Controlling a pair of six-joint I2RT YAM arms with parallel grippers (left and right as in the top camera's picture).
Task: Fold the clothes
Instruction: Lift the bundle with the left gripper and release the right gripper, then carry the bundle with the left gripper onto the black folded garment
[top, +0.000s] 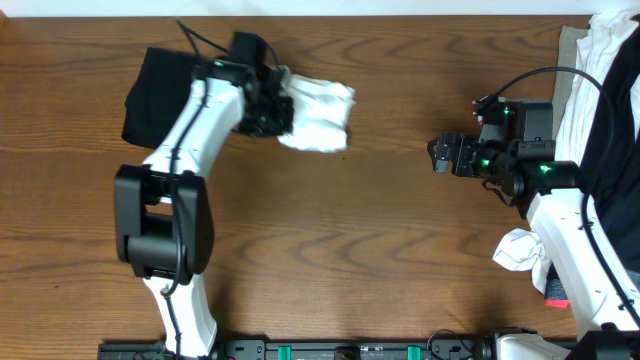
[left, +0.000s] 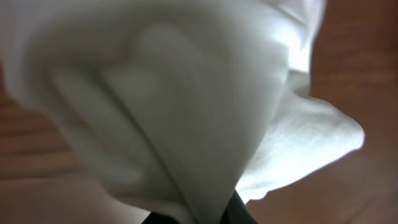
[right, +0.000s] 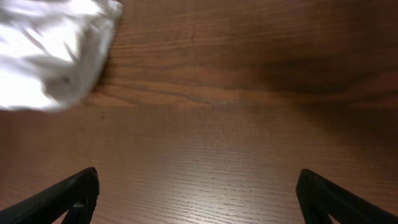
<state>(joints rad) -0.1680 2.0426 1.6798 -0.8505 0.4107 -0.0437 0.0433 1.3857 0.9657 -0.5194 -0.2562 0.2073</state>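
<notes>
Left tool (top: 272, 108) pinches the bunched white T-shirt (top: 322, 115), likely to shift it; right tool (top: 438, 155) gapes wide, empty, over the worktop (top: 380, 250)

Bunched white garment (top: 320, 115) (black one (top: 155, 95) near).

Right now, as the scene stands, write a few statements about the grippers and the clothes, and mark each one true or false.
1. The left gripper is shut on the white garment. True.
2. The right gripper is clamped on that white garment too. False: its jaws stand wide open over the bare table, and it holds nothing.
3. A black garment lies on the table next to the left arm. True.
4. The pile of clothes sits by the left arm. False: it lies at the table's edge on the right arm's side.
</notes>
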